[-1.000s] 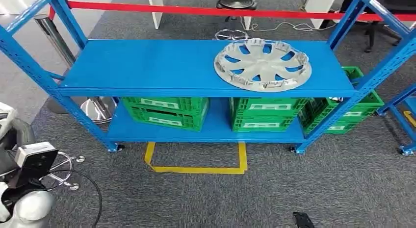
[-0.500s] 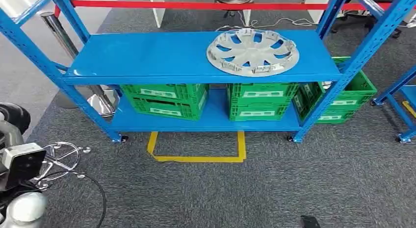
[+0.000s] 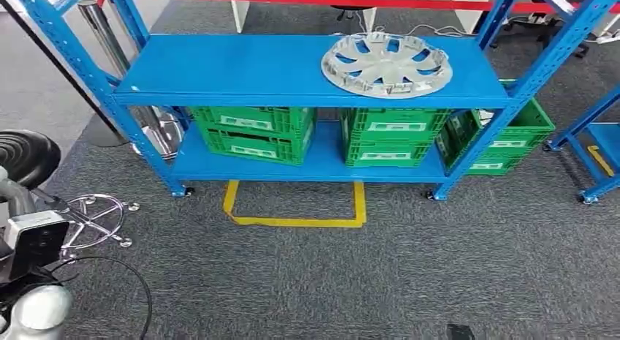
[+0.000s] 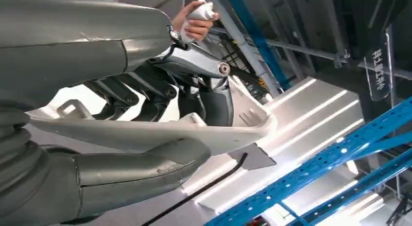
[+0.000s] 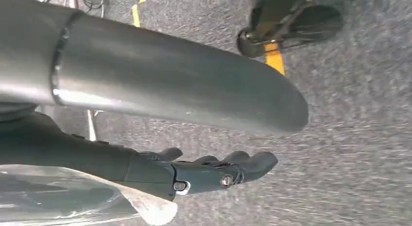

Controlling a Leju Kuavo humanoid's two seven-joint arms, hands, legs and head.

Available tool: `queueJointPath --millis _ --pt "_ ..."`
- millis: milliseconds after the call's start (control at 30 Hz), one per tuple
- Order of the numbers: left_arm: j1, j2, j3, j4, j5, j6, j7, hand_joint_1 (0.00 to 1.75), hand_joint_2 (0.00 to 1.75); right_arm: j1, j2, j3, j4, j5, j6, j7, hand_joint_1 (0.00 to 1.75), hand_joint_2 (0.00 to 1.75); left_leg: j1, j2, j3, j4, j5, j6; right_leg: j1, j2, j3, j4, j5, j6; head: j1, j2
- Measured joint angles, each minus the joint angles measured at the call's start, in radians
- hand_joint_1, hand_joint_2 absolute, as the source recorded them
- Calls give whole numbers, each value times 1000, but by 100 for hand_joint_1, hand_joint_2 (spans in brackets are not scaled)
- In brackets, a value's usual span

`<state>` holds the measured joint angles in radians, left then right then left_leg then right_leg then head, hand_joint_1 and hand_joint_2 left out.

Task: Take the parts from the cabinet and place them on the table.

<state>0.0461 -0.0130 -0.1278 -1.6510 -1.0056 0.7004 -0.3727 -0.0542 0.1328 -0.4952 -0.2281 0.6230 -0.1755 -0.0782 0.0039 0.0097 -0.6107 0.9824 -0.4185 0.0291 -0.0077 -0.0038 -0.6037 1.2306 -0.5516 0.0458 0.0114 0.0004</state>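
Note:
A silver hubcap lies flat on the right part of the blue rack's top shelf. In the left wrist view my left hand grips the rim of a pale silver part, dark fingers on one side and the thumb on the other. My left wrist with its camera sits at the lower left of the head view. In the right wrist view my right hand hangs over grey carpet, fingers stretched out and apart from the thumb, holding nothing.
Green crates fill the lower shelf, and another stands behind the right post. A yellow tape outline marks the carpet. A stool's chrome base is at left. A person's hand holds something white.
The whole picture has shifted, so the camera moved: the rack now sits higher in the head view and more carpet shows below it. The hubcap stays on the shelf.

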Motion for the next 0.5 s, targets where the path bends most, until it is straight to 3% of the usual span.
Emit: queueJointPath --millis 33,100,133,200,233,267,300,367,400,433,467,500 --pt "0 0 0 0 0 0 0 175 175 -1 0 0 0 0 0 -1 0 0 0 -1 -10 4 10 -4 -1 0 64 -91 24 -3 0 0" --pt "0 0 0 -3 0 0 1 175 175 -6 0 -1 0 0 0 -3 0 0 -6 -1 -31 13 27 -14 1 3 190 -279 -11 -10 1 0" --pt "1 0 0 -4 0 1 1 175 175 -7 0 -2 0 -1 0 -3 0 0 -7 0 -35 12 43 -17 2 4 190 -289 -19 -16 0 0" --pt "2 0 0 -5 0 1 1 175 175 -4 0 -5 0 -2 -2 -3 0 0 -3 0 -40 1 65 -26 7 5 172 -281 -4 -20 1 0" --pt "4 1 1 -5 1 0 2 175 175 -1 0 -6 0 -3 -2 -1 0 0 -5 -2 -46 1 69 -32 0 1 151 -289 10 -31 0 0" --pt "8 2 2 -5 2 1 3 175 175 -2 1 -6 1 -3 -1 1 0 0 -2 -4 -57 19 21 -40 -2 -4 152 -287 21 -45 -1 0" --pt "8 4 3 -5 3 0 3 175 175 -2 0 -8 1 -3 -1 10 0 0 0 -5 -71 74 -47 -44 -2 -5 139 -285 31 -58 -4 0" --pt "8 6 3 -5 7 0 3 175 175 -3 0 -10 1 1 9 41 0 0 4 -5 -99 229 -155 -51 0 -7 112 -279 51 -59 -5 0" --pt "7 8 3 -5 12 0 3 175 175 -3 0 -10 1 7 19 66 0 0 5 -5 -106 298 -176 -53 0 -7 95 -273 60 -60 -6 0" --pt "3 10 3 -4 12 0 11 175 175 -3 0 -10 3 15 30 92 0 0 6 -5 -100 329 -163 -54 0 -8 78 -268 68 -59 -6 0" --pt "-6 10 2 -3 13 0 22 175 175 -3 0 -8 5 29 46 118 0 0 6 -5 -75 318 -129 -54 0 -9 60 -261 77 -57 -5 0" --pt "-18 10 -1 -2 15 0 30 175 175 -2 0 -5 7 40 65 140 0 0 7 -5 -34 267 -90 -53 0 -9 42 -253 83 -54 -6 0"
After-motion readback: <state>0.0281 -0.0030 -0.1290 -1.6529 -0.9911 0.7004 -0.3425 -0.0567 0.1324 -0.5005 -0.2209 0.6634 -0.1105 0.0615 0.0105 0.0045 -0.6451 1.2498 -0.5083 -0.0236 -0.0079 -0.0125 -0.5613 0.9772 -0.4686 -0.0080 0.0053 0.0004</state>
